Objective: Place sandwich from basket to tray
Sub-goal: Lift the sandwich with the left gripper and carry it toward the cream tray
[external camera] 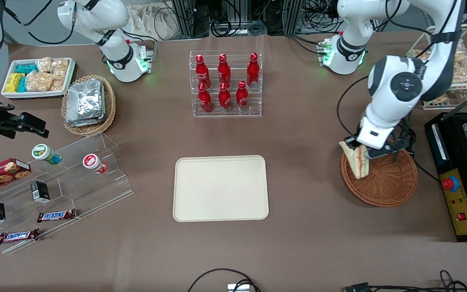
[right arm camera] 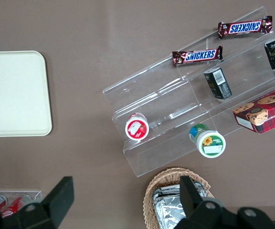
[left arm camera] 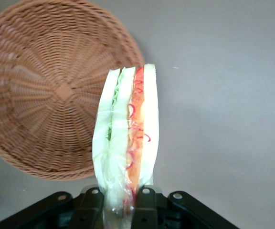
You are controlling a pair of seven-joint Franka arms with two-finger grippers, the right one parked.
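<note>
So my claw (left arm camera: 123, 202) is pinching the sandwich (left arm camera: 126, 143) between both fingers (left arm camera: 93, 205), clamped on the wedge's broad end with the bread slices standing on edge and the red filling stripe plus some green showing between them. The sandwich is up off the basket (external camera: 387, 182), hanging over the rim on the side that faces the tray (external camera: 220, 188), so it's partly over the wicker and partly over bare table (external camera: 306, 129). From my wrist camera the basket (left arm camera: 47, 90) sits below with nothing else in it. The tray is well apart from the basket, toward the parked arm's end of the table, and has nothing on it. The rack of red bottles (external camera: 225, 83) stands farther from the front camera than the tray.
</note>
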